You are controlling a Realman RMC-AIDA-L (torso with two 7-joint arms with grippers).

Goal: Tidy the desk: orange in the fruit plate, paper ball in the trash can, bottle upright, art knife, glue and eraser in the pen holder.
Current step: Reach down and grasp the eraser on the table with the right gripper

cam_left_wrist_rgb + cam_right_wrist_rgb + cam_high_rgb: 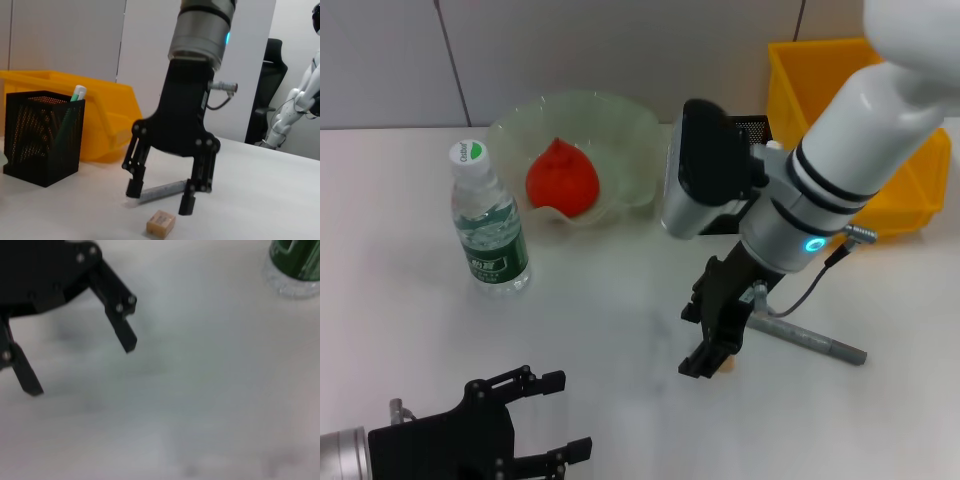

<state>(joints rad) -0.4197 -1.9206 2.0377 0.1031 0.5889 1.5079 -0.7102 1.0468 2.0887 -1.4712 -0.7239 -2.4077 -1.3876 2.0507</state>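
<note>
Eraser point(161, 223) sits on the desk point(620, 310) – we see the right gripper point(160, 198) hovering just above it, fingers spread, grasping nothing. Left gripper point(555, 415) idles released near the front edge.

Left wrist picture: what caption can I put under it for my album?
The open right claw hangs over the eraser, beside the pen holder and trash can.

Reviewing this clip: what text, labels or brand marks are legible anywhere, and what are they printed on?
Nothing can be read for certain.
Bottle cap: a green mark with small lettering, too small to read.
Bottle's green label: white print, too blurred to read.
Eraser: faint print, illegible.
Pen holder, trash can and right gripper: no text visible.
</note>
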